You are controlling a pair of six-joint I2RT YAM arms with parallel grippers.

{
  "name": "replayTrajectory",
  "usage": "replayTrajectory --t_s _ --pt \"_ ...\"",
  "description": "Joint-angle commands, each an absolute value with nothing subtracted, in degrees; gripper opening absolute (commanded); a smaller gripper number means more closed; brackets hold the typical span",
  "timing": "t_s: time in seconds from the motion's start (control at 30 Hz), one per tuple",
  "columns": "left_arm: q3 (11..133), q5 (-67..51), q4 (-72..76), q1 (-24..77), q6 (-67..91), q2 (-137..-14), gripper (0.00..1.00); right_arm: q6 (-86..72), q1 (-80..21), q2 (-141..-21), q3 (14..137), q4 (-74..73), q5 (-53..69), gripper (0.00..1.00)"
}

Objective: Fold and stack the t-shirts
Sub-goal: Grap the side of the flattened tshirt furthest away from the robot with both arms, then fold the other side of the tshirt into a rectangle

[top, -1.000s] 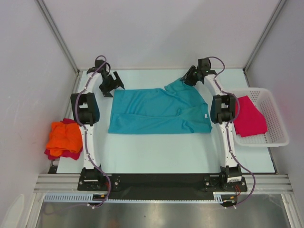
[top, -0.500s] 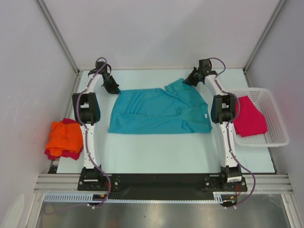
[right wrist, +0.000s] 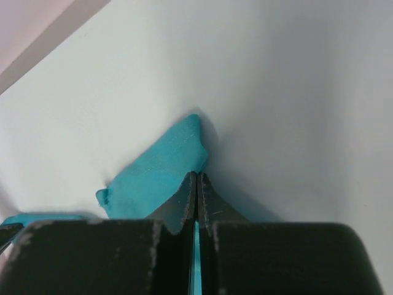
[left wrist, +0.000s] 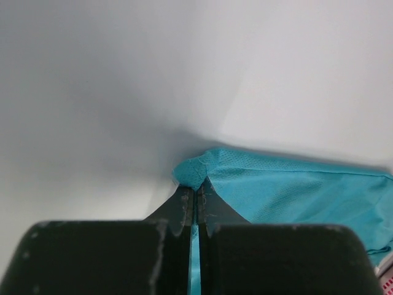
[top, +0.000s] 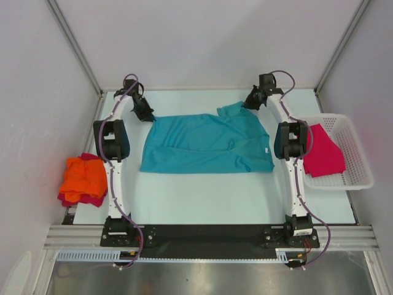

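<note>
A teal t-shirt [top: 206, 144] lies spread across the middle of the table, a small white label [top: 265, 149] near its right edge. My left gripper [top: 149, 117] is shut on the shirt's far left corner [left wrist: 195, 172], with teal cloth showing between the jaws. At the far right, my right gripper [top: 247, 104] is shut on the shirt's far right corner [right wrist: 161, 169]. An orange t-shirt [top: 83, 177] lies folded on a dark red one [top: 93, 200] at the left table edge. A magenta-pink t-shirt [top: 322, 153] rests in the basket.
A white lattice basket [top: 351, 147] stands at the right edge of the table. Grey walls with aluminium posts close in the left, right and far sides. The arm bases sit on a black strip [top: 209, 235] at the near edge.
The left gripper has shut on the shirt's far left corner. The right gripper has shut on the far right corner and drawn it slightly rightward.
</note>
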State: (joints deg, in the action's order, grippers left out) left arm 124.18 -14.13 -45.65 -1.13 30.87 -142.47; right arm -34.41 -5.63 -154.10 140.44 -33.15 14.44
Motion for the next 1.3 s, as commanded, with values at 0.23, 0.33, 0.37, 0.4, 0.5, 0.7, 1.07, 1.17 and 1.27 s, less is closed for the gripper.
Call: replayTrajectory --t_s 0.23,0.33,0.37,0.4,0.5,0.7,1.07,1.17,1.27 --pt "125.5 -12.7 -47.9 -2.9 29.1 -134.9 0.00 -30.1 -2.1 -144.9 142.0 -36.2 9.6 0.00" --pt "126.5 -13.0 -48.6 -2.8 29.0 -135.6 0.00 -30.1 -2.5 -145.0 142.4 -36.4 10.5 0.00" --pt "126.0 -12.9 -48.7 -2.7 28.9 -135.2 0.00 -30.1 -2.7 -144.8 142.4 -36.4 10.8 0.00" --pt "125.6 -13.1 -48.7 -2.6 28.7 -134.7 0.00 -29.9 -3.1 -144.8 142.1 -36.8 11.1 0.00" --pt "123.3 -12.5 -48.7 -2.7 27.4 -132.6 0.00 -28.7 -3.8 -142.8 139.9 -37.6 12.0 0.00" --pt "115.6 -12.0 -47.6 -2.7 26.6 -125.8 0.00 -25.4 -7.5 -131.2 123.0 -34.4 8.4 0.00" --pt "102.0 -11.7 -42.2 -2.6 26.4 -115.7 0.00 -22.6 -9.3 -118.1 107.2 -31.8 2.8 0.00" --pt "103.6 -12.7 -42.0 -2.7 25.9 -117.9 0.00 -22.1 -9.1 -118.5 107.2 -32.1 2.4 0.00" --pt "106.1 -12.4 -43.2 -2.7 25.8 -120.4 0.00 -22.1 -9.0 -119.2 108.3 -32.8 2.3 0.00"
